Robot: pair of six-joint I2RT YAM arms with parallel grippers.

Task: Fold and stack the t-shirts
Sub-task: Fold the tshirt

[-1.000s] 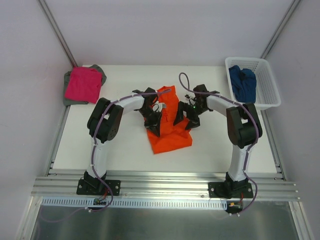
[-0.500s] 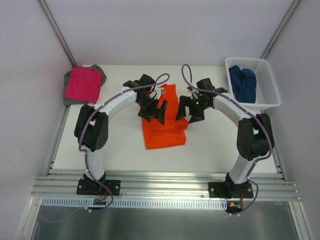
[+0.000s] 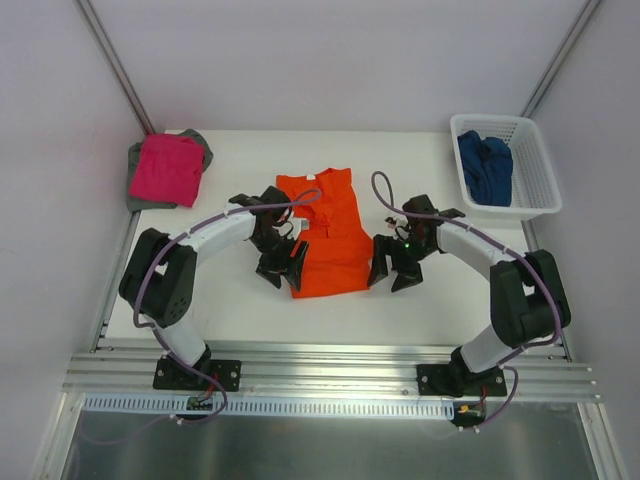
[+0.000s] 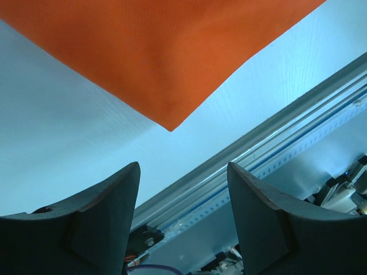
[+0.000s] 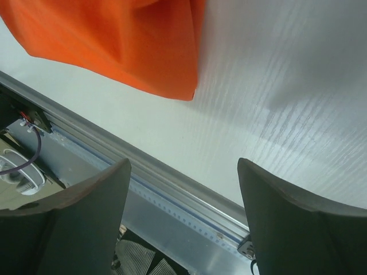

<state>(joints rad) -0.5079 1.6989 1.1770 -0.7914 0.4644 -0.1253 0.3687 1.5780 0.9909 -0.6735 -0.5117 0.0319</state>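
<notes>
The orange t-shirt (image 3: 330,235) lies flat mid-table, collar at the far end. My left gripper (image 3: 280,268) hovers at its near left corner and my right gripper (image 3: 393,270) at its near right corner. Both stand open and empty. In the left wrist view the shirt's corner (image 4: 166,57) lies just beyond the open gripper (image 4: 183,169). The right wrist view shows a hem corner (image 5: 126,46) ahead of the open gripper (image 5: 183,166). A folded pink t-shirt (image 3: 165,168) rests on a grey one (image 3: 133,195) at the far left. The dark blue t-shirt (image 3: 485,168) is in the basket.
The white lattice basket (image 3: 535,200) stands at the far right corner. An aluminium rail (image 3: 330,352) runs along the table's near edge, close behind both grippers. It also shows as the rail (image 4: 275,114) in the left wrist view.
Both grippers have drawn back from the shirt's middle toward its near corners. The left gripper has opened and let the cloth go. The shirt now lies flatter and more spread.
</notes>
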